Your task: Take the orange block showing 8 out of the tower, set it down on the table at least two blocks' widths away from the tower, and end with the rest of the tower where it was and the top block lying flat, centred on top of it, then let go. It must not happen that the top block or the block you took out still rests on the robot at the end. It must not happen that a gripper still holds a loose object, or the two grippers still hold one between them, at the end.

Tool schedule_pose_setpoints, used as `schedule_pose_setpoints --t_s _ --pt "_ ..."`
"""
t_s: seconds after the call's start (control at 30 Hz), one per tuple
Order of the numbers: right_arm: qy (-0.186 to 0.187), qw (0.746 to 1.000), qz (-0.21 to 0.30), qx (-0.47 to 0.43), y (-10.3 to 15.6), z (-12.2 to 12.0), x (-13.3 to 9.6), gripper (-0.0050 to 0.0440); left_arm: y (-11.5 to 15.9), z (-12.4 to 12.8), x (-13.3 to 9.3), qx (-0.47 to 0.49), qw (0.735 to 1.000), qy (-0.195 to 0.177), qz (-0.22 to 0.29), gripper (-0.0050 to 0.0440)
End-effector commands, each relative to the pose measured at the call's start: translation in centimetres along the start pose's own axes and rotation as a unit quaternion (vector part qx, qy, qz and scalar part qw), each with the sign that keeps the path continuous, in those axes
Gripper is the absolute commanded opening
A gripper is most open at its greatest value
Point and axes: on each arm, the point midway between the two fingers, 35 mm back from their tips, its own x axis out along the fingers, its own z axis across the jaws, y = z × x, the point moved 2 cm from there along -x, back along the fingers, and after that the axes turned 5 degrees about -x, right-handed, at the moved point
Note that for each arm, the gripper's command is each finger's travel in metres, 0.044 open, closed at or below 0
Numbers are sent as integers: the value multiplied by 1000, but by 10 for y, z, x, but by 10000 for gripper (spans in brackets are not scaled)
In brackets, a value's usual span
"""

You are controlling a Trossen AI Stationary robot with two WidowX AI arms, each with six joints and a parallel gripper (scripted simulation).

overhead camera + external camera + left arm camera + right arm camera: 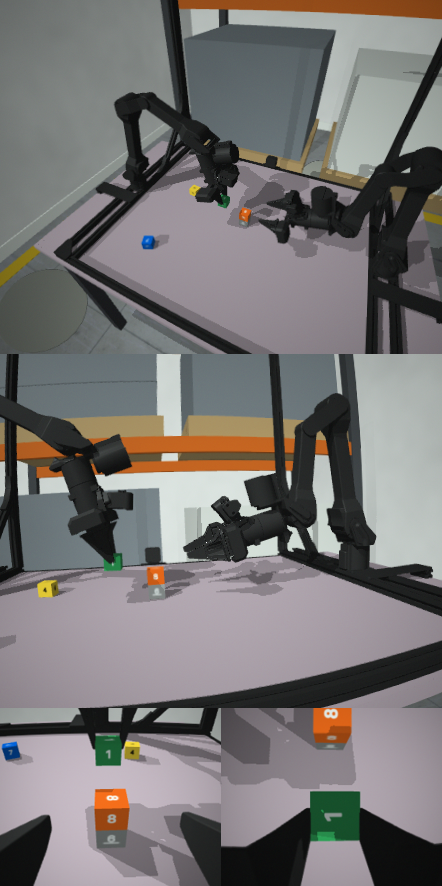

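"what are the claws doing, from where you stand?"

"the left gripper is spread wide with nothing between its fingers, pointing at the tower. the right gripper is closed on the green block, marked 1; it looks held well above the table."

"and the orange block?"

"the orange block, showing 8, sits on the grey block, untouched. farther out are a yellow block and a blue block."

"so which step is this?"

"i'd judge the left arm is lining up to take the orange one, while the right keeps the top block aside. next, the left fingers should straddle only the orange, close, and lift straight up without nudging the grey. the orange then goes down well away, and the green flat and centred on the grey."
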Motion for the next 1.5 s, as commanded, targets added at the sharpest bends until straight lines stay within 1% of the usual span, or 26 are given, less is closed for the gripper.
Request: schedule_pose_setpoints --t_s 0.0,0.1,0.17,0.37,0.43,0.63,0.9,0.97,1.07,1.13,1.47 --pt "1 1000 -12 1 -5 0 -6 0 11 1 1 -1 1000 -1 2 400" --pt "1 1000 -12 1 -5 0 -6 0 13 1 1 -1 1000 -1 2 400" --pt "1 1000 -12 1 -5 0 -6 0 12 1 10 -1 1000 -1 2 400" --pt "1 1000 -12 1 -5 0 -6 0 11 1 83 -1 1000 -1 2 400" --pt "1 1000 -12 1 -5 0 -6 0 13 1 99 -1 1000 -1 2 400" --pt "1 1000 -12 1 -5 0 -6 0 13 1 101 -1 1000 -1 2 400" --pt "1 1000 -12 1 -5 0 -6 0 13 1 101 -1 1000 -1 2 208" --pt "1 1000 -12 1 -5 0 -6 0 13 1 101 -1 1000 -1 2 208" --pt "1 1000 -12 1 -5 0 -6 0 13 1 101 -1 1000 -1 2 188" --pt "1 1000 -12 1 -5 0 -6 0 13 1 101 -1 1000 -1 2 188" --pt "1 1000 -12 1 -5 0 -6 0 13 1 101 -1 1000 -1 2 121"
